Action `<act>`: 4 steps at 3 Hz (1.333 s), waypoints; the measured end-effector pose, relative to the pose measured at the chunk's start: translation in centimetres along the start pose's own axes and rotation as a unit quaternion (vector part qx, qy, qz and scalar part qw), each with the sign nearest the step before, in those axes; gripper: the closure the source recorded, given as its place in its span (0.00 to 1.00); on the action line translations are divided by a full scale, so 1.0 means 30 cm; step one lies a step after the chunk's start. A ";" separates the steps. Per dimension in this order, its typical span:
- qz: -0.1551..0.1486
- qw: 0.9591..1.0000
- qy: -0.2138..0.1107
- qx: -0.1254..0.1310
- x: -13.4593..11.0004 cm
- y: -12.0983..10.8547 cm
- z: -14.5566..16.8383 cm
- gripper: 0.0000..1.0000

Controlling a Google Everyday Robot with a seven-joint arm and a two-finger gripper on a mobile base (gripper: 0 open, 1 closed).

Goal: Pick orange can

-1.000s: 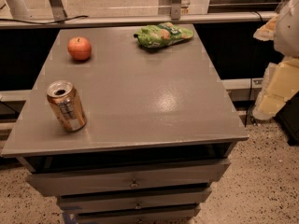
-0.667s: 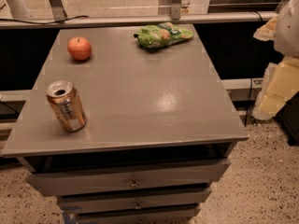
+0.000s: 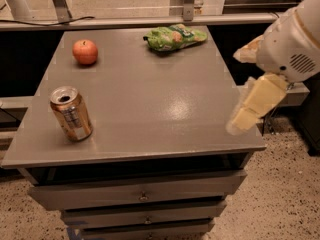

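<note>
The orange can stands upright near the front left corner of the grey table. It is copper-orange with a silver top and an open pull-tab hole. My gripper hangs at the table's right edge, far to the right of the can and level with it. Its two pale yellow fingers are spread apart and hold nothing. The white arm housing sits above and behind them.
A red-orange apple sits at the back left of the table. A green snack bag lies at the back right. Drawers sit under the tabletop. A rail and metal posts run behind the table.
My gripper and arm have moved left, from beside the table to over its right edge. The can, apple and bag have not moved.
</note>
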State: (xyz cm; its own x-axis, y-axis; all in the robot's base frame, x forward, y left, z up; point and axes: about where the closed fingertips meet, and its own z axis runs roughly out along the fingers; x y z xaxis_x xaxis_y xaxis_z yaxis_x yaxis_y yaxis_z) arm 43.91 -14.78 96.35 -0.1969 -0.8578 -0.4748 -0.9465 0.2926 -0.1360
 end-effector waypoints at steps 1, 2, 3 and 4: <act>-0.003 0.994 -0.103 -0.034 -0.199 0.077 0.120 0.00; 0.000 0.977 -0.206 -0.061 -0.443 0.181 0.206 0.00; 0.005 0.964 -0.258 -0.067 -0.592 0.220 0.182 0.00; 0.005 0.964 -0.258 -0.067 -0.592 0.220 0.182 0.00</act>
State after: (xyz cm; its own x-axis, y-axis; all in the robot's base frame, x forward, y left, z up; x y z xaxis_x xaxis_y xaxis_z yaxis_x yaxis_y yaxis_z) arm 42.56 4.68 99.13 -0.0852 -0.5203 -0.8498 -0.9767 0.2120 -0.0319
